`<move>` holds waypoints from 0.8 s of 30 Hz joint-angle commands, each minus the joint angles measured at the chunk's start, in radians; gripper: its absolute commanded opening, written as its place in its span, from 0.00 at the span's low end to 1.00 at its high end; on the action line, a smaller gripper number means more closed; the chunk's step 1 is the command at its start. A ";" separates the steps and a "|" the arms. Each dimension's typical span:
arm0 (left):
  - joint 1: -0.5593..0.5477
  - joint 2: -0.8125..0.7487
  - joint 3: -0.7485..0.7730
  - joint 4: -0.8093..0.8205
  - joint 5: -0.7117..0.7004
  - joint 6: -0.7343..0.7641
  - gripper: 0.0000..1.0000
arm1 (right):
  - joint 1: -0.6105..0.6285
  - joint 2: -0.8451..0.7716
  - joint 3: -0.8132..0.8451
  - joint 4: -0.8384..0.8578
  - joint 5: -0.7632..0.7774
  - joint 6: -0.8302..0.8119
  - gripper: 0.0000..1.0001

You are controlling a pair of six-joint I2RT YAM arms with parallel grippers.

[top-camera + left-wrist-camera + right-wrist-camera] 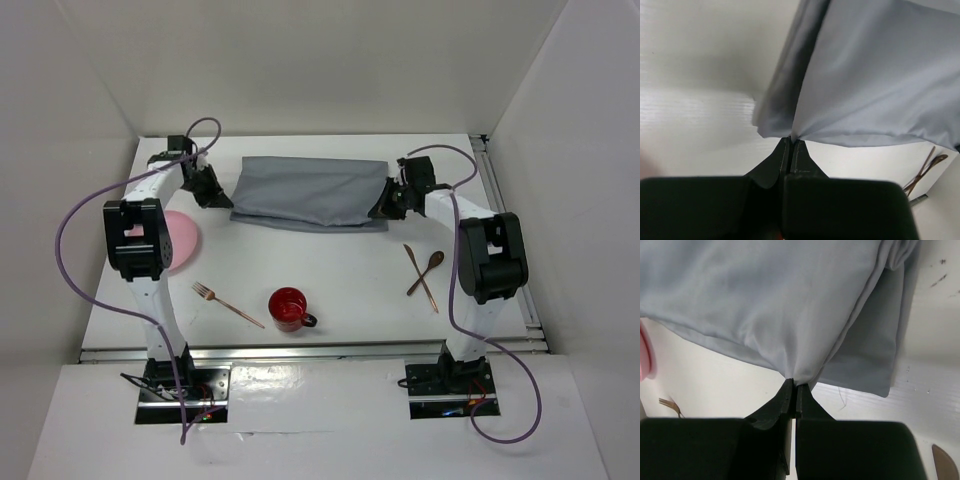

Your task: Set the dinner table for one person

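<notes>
A grey cloth [310, 190] lies folded at the back of the white dinner table [330, 275]. My left gripper [222, 200] is shut on the cloth's left near corner [790, 134]. My right gripper [380, 208] is shut on the cloth's right near corner [796, 376]. Both pinched corners are lifted a little, with a lower layer of the cloth [875, 360] under them. A pink plate [182, 240] sits at the left, partly under my left arm. A fork [226, 303], a red mug [289, 308], a spoon [427, 270] and a knife [421, 277] lie nearer the front.
White walls enclose the table on the left, back and right. A metal rail [510, 230] runs along the right edge. Purple cables [80, 260] loop off both arms. The spoon and knife show crossed in the left wrist view [925, 167].
</notes>
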 commanded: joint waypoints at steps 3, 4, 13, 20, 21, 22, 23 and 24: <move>0.006 0.061 -0.011 -0.035 -0.005 0.024 0.02 | 0.001 -0.022 -0.022 -0.001 0.032 -0.005 0.00; 0.006 0.061 -0.011 -0.035 -0.015 0.024 0.12 | 0.001 -0.022 -0.022 -0.001 0.032 -0.005 0.00; 0.006 0.041 -0.060 -0.028 -0.035 0.024 0.59 | 0.001 -0.047 -0.002 0.010 0.052 0.034 0.00; 0.006 0.072 -0.069 -0.006 -0.035 0.003 0.66 | 0.001 -0.087 -0.002 -0.001 0.063 0.024 0.00; 0.006 0.072 -0.069 -0.006 -0.035 0.003 0.66 | -0.008 -0.087 -0.011 -0.010 0.074 0.024 0.00; 0.006 0.072 -0.069 0.004 -0.044 0.003 0.66 | -0.009 -0.087 -0.011 -0.021 0.074 0.015 0.00; 0.006 0.072 -0.069 0.014 -0.044 -0.009 0.66 | -0.009 -0.087 -0.011 -0.021 0.074 0.014 0.00; 0.006 0.072 -0.069 0.014 -0.057 -0.018 0.66 | -0.009 -0.087 -0.011 -0.030 0.084 0.014 0.00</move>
